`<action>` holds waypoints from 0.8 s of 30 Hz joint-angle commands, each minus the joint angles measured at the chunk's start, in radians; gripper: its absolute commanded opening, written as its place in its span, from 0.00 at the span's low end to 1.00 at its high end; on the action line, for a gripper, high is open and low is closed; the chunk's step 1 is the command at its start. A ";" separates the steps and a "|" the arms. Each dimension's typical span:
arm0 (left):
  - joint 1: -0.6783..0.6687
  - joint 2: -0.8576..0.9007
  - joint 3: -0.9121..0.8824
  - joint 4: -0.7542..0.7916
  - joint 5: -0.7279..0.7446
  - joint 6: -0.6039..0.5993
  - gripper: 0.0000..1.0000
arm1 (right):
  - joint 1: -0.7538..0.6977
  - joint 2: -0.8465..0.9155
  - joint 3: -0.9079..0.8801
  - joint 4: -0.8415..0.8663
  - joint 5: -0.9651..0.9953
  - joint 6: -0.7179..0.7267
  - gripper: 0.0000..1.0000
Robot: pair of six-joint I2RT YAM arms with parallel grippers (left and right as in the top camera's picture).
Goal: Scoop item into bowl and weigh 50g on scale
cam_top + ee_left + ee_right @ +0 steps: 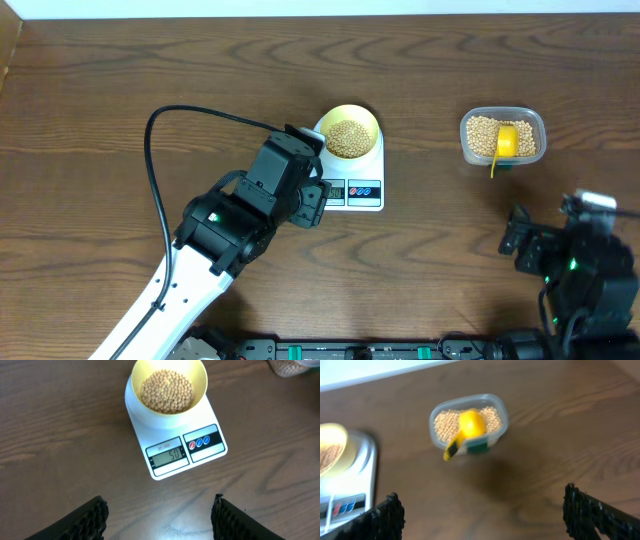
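The pale-yellow bowl (372,121) stands on the white scale (365,203), filled with tan beans (347,138). In the left wrist view the bowl (200,380) holds a heap of beans (166,391), and the scale (219,453) shows 50 on its display. My left gripper (160,505) hangs open above bare table in front of the scale, holding nothing. In the overhead view the left gripper (316,196) sits by the scale's left front corner. My right gripper (482,496) is open and empty, well to the right of the scale, near the table's front (520,242).
A clear plastic tub (470,128) of beans stands right of the scale, with a yellow scoop (506,142) lying in it, handle over the front rim. The right wrist view shows the tub (496,410), the scoop (471,424) and the scale's edge (364,460). A black cable (150,150) loops left of the left arm.
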 commanded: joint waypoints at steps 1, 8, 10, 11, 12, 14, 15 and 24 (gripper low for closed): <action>0.004 -0.008 0.018 -0.003 -0.006 -0.005 0.69 | -0.005 -0.107 -0.124 0.056 0.109 0.092 0.99; 0.004 -0.008 0.018 -0.003 -0.006 -0.005 0.69 | -0.005 -0.273 -0.355 0.241 0.058 -0.034 0.99; 0.004 -0.008 0.018 -0.003 -0.006 -0.005 0.69 | -0.005 -0.304 -0.405 0.285 0.039 -0.086 0.99; 0.004 -0.008 0.018 -0.003 -0.006 -0.005 0.69 | -0.005 -0.317 -0.425 0.299 0.039 -0.098 0.99; 0.004 -0.008 0.018 -0.003 -0.006 -0.005 0.69 | -0.005 -0.328 -0.442 0.307 0.040 -0.100 0.99; 0.004 -0.008 0.018 -0.003 -0.006 -0.005 0.69 | -0.005 -0.354 -0.476 0.309 0.040 -0.100 0.99; 0.004 -0.008 0.018 -0.003 -0.006 -0.005 0.69 | -0.005 -0.365 -0.488 0.309 0.040 -0.100 0.99; 0.004 -0.008 0.018 -0.003 -0.006 -0.005 0.69 | -0.005 -0.417 -0.575 0.336 0.035 -0.122 0.99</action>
